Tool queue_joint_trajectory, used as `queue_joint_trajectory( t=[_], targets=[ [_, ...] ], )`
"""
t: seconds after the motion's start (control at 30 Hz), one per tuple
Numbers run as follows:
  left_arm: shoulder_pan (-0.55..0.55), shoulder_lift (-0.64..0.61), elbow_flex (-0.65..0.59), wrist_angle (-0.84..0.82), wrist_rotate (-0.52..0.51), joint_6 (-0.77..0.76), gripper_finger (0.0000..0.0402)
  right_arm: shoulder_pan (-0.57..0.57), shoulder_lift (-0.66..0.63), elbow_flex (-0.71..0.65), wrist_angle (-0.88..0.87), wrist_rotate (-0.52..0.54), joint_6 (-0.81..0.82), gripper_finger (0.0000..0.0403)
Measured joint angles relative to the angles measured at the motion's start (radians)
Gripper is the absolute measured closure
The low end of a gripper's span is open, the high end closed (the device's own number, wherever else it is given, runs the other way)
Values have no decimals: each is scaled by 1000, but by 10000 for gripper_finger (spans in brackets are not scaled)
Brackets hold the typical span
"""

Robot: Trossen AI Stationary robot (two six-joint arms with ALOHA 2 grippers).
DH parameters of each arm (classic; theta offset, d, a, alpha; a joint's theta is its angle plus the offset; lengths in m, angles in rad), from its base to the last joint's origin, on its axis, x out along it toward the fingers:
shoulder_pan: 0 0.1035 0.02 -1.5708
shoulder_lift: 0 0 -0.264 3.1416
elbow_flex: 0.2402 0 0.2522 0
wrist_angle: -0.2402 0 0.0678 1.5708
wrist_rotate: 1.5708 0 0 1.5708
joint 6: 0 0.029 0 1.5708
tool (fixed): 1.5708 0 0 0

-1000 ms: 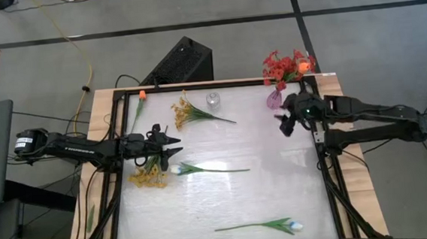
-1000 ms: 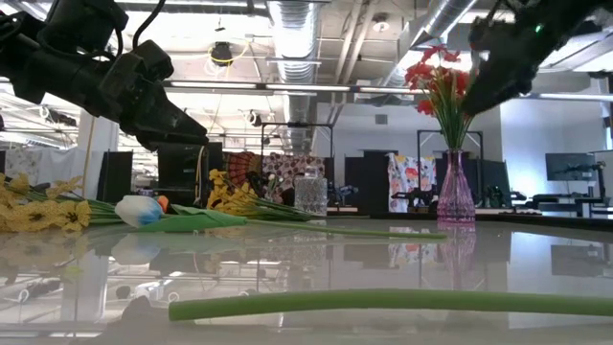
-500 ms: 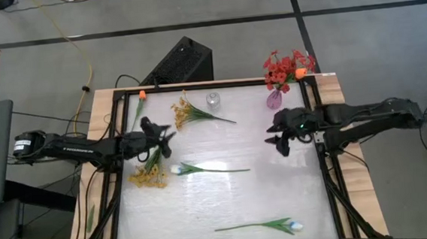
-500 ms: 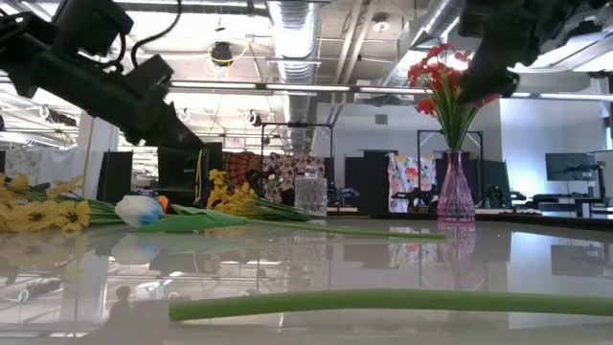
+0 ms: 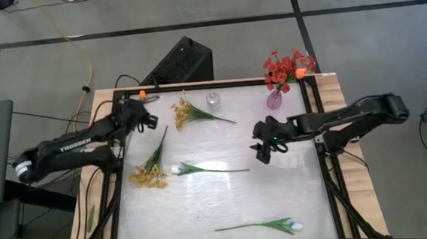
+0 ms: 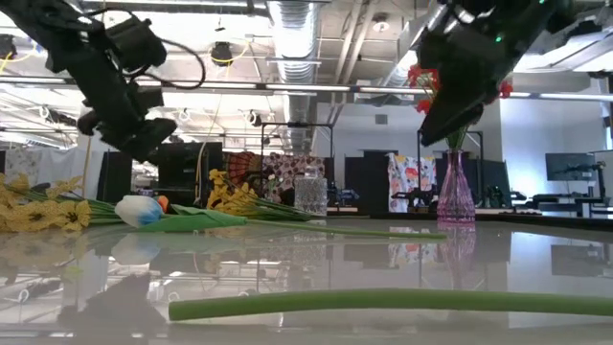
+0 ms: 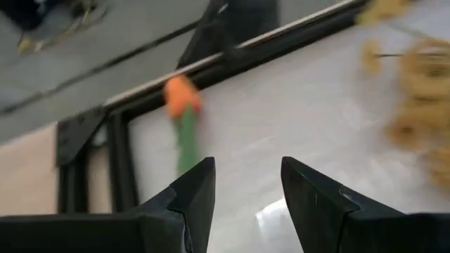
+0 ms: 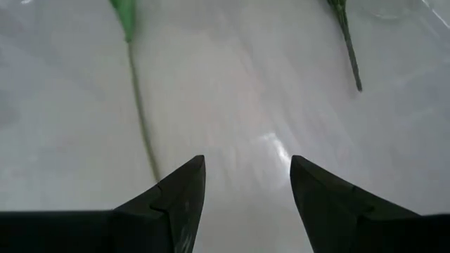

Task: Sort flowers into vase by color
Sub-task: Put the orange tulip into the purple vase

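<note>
An orange tulip (image 5: 142, 95) lies at the table's far left corner; in the left wrist view the orange tulip (image 7: 181, 95) shows just ahead of my open left gripper (image 7: 246, 190). That left gripper (image 5: 144, 120) hovers over the table close to it. My right gripper (image 5: 262, 151) is open above the middle right of the table. Its wrist view shows my right gripper (image 8: 246, 190) over a white tulip's stem (image 8: 140, 119). A pink vase (image 5: 274, 99) holds red flowers (image 5: 278, 68) and one orange tulip (image 5: 298, 73). Two yellow sprays (image 5: 187, 112) (image 5: 149, 169) and two white tulips (image 5: 194, 168) (image 5: 274, 225) lie flat.
A clear glass vase (image 5: 213, 101) stands at the far edge, left of the pink vase (image 6: 456, 192). A black frame (image 5: 196, 85) runs around the table. A black box (image 5: 183, 60) sits on the floor beyond the far edge. Bare white tabletop lies between the two white tulips.
My left gripper has swung from beside the left yellow spray toward the table's far left corner, ending close to the orange tulip. My right gripper has moved away from the pink vase, toward the table's left and near side, over the middle right area. No flower has moved.
</note>
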Motion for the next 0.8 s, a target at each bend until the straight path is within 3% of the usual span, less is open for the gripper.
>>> queue_joint_trajectory(
  t=[0.37, 0.8],
  targets=[
    [266, 100, -6, 59, 238, 129, 249, -18, 187, 0, 1, -1, 0, 168],
    [226, 284, 7, 102, 106, 131, 249, -18, 429, 6, 19, 0, 4, 168]
  ],
)
